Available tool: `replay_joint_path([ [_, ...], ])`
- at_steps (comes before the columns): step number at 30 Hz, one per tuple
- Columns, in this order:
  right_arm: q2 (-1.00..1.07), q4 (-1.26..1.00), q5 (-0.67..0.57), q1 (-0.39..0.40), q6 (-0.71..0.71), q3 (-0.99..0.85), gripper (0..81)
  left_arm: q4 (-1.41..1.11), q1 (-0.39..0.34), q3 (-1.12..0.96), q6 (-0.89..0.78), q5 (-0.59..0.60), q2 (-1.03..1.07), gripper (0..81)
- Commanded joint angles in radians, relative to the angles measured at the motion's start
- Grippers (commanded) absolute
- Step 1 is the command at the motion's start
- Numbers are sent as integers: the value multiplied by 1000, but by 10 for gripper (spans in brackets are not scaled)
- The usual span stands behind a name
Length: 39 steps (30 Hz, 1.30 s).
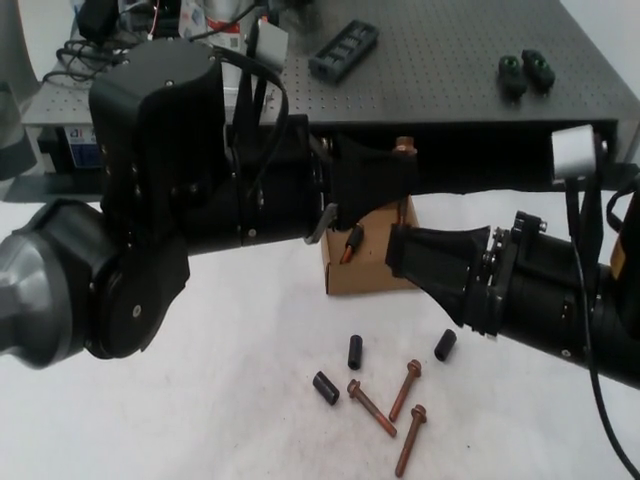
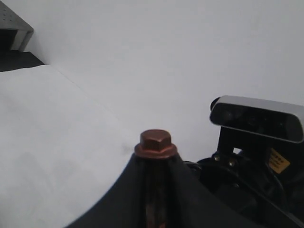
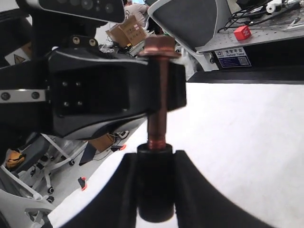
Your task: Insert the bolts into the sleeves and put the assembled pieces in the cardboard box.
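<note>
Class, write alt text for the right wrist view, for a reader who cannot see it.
The right gripper clamps a black sleeve, and the left gripper holds a copper bolt in line with it, the bolt's threaded end at the sleeve's mouth. Behind lies the white bench cover.

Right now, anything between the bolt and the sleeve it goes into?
Nothing visible. The bolt in the left end effector meets the sleeve in the right end effector, tip at its mouth.
</note>
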Motion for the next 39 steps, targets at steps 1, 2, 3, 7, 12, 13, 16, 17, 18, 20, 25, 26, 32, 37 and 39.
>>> replay_joint_path([
  [1, -1, -59, 20, 2, 5, -11, 15, 14, -2, -5, -2, 63, -8, 27],
  [2, -1, -65, 29, 2, 5, -11, 15, 32, -2, -5, -2, 70, -8, 87],
  [3, -1, -68, 46, 2, 5, -11, 15, 53, -2, -5, -2, 66, -8, 146],
  [7, 1, -35, 145, -48, -15, -22, 15, 118, -2, -5, 24, 29, -8, 501],
  [12, 95, 274, 278, -150, -199, -181, 15, 274, -2, -5, 120, -107, -8, 508],
  [13, 143, 337, 304, -159, -247, -239, 15, 307, -2, -5, 143, -133, -8, 497],
  [16, 318, 458, 375, -163, -364, -432, 15, 419, -2, -5, 221, -234, -8, 491],
  [17, 389, 495, 395, -163, -389, -501, 15, 455, -2, -5, 237, -262, -8, 491],
  [18, 448, 524, 411, -158, -402, -557, 15, 485, -2, -5, 251, -288, -8, 491],
  [20, 593, 602, 453, -157, -429, -701, 15, 540, -2, -5, 259, -331, -8, 491],
  [25, 910, 817, 505, -157, -453, -1007, 15, 629, -2, -5, 282, -388, -8, 491],
  [26, 962, 855, 505, -157, -453, -1060, 15, 645, -2, -5, 283, -393, -8, 491],
  [32, 1153, 980, 507, -151, -448, -1238, 14, 695, -2, -5, 306, -434, -8, 491],
  [37, 1179, 1024, 505, -151, -444, -1255, 145, 702, -2, -5, 309, -436, -8, 491],
  [39, 1164, 1006, 501, -151, -444, -1255, 277, 702, -2, -5, 309, -436, -8, 491],
])
